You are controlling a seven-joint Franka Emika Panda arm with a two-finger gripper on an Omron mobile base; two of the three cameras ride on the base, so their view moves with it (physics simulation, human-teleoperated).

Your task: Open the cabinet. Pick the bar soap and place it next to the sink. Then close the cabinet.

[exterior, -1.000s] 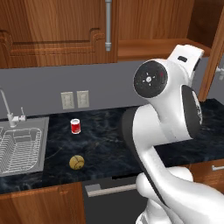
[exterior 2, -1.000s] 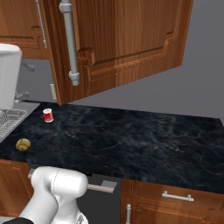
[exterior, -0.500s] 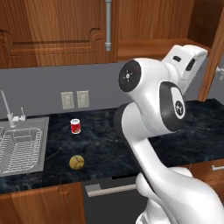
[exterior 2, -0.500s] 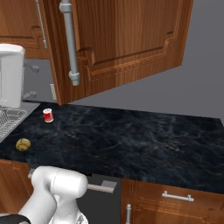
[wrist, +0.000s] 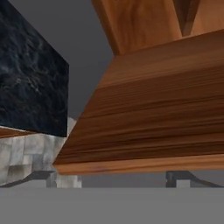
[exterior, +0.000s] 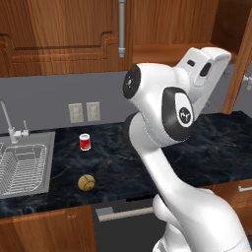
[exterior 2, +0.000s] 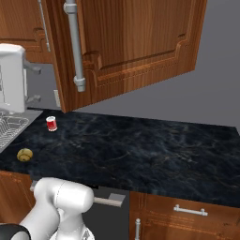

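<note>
The cabinet's right door [exterior 2: 136,42] stands swung open, and its grey bar handle [exterior 2: 75,47] hangs over the counter. Its left door [exterior: 59,34] is shut. In the left base view my hand [exterior: 206,66] is raised to the open cabinet's lower edge [exterior: 162,49], with its fingers hidden behind it. In the hand view my gripper [wrist: 109,177] is open with nothing between the tips, close under a reddish-brown cabinet panel [wrist: 162,109]. The bar soap is hidden. The sink [exterior: 47,170] with its wire rack lies at the counter's left end.
A red can [exterior: 85,141] and a yellow-brown ball [exterior: 86,182] sit on the dark marble counter [exterior 2: 140,150] near the sink. A thin faucet [exterior: 9,123] rises behind the basin. Two wall outlets [exterior: 83,112] are on the grey backsplash. Low cabinets run below.
My arm has turned: in the left base view its elbow swung left while the hand stayed up by the cabinet. The jaws stayed open and the objects have not moved.
</note>
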